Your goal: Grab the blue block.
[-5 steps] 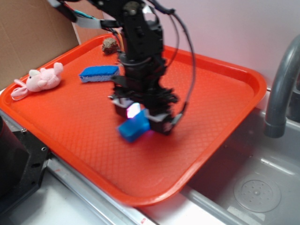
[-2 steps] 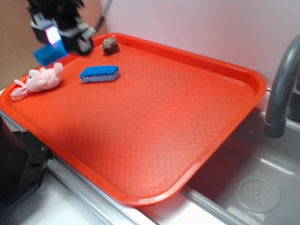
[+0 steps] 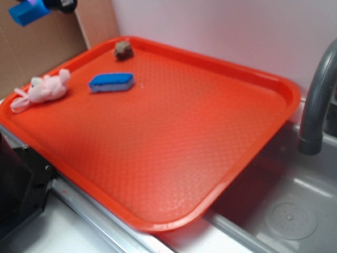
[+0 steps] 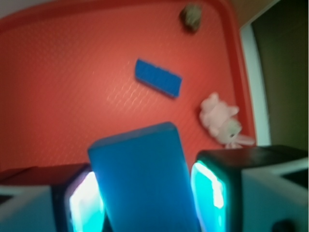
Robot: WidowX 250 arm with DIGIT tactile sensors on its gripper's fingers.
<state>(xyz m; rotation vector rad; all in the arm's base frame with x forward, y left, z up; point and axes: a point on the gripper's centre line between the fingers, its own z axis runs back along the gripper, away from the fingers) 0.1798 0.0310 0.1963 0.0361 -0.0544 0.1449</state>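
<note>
The blue block fills the lower middle of the wrist view, held between two glowing fingers of my gripper, which is shut on it. In the exterior view the same blue block hangs at the top left corner, high above and left of the orange tray, with only a sliver of the gripper showing above it. Most of the arm is out of frame.
On the tray lie a blue sponge with a pale underside, a pink plush toy at the left rim and a small brown lump at the back. A grey faucet and sink are at the right. Cardboard stands behind.
The gripper has carried the blue block from the middle of the tray up and to the far left, past the tray's edge to the frame's top corner.
</note>
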